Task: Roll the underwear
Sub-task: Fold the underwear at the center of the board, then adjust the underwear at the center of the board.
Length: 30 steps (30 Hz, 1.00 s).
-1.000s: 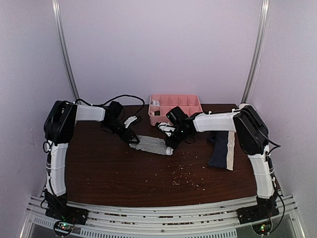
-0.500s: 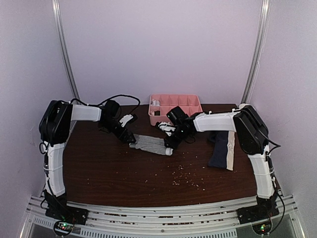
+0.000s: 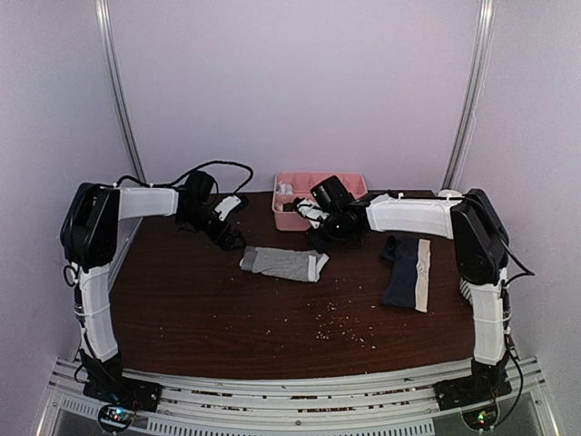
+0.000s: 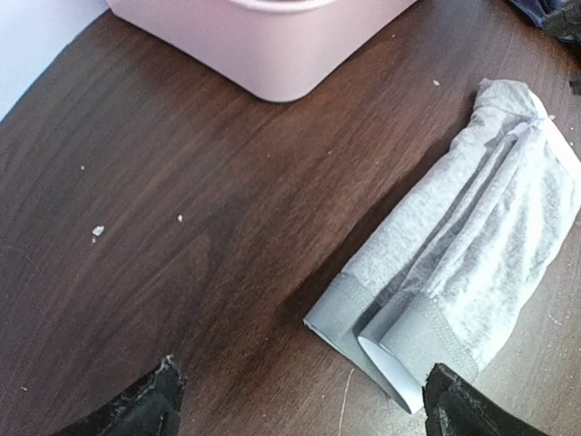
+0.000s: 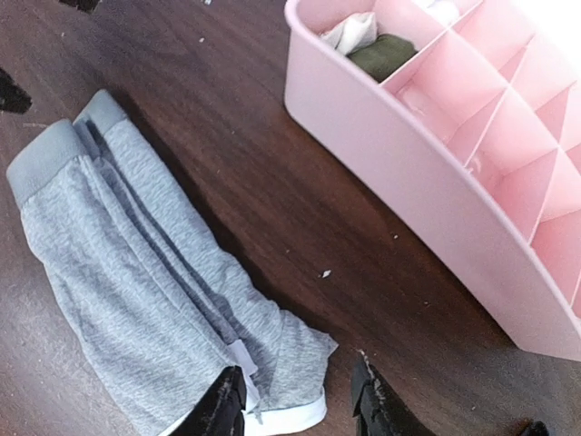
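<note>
The dark wooden table [image 3: 227, 318] is carrying everything beneath both my claws. The pink tray [image 5: 390, 154] is sitting just ahead of my right claw [image 5: 298, 400], toward its right. The navy underwear [image 3: 404, 263] is lying flat, well off to that claw's right. The grey underwear [image 4: 472, 245] is lying folded into a long strip between my two claws, touching neither. My left claw [image 4: 309, 411] is hanging released, jaws spread wide, gripping nothing. My right claw is hovering over one end of the strip, jaws partly parted and empty.
</note>
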Each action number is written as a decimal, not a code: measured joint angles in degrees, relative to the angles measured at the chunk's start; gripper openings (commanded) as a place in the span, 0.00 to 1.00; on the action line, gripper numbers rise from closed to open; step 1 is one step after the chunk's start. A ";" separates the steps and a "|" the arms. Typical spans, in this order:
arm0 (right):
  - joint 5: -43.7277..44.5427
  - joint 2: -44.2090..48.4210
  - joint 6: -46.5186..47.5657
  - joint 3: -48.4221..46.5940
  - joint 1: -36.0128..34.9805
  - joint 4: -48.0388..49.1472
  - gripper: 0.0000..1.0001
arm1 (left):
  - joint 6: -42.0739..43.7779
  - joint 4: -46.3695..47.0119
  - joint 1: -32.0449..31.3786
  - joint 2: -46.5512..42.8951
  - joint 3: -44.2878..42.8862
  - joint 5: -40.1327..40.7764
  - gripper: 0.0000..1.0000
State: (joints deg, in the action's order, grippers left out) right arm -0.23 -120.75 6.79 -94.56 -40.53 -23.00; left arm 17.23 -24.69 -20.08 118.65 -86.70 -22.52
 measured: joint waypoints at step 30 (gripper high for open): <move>-10.40 -3.85 -7.26 3.72 -4.31 10.36 0.06 | 5.81 0.81 -4.24 4.31 1.38 -9.25 0.34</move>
State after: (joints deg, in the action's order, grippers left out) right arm -10.63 -124.60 -0.47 -90.85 -44.84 -12.64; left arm 23.05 -23.88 -24.32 122.96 -85.32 -31.77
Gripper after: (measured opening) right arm 0.065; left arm 0.343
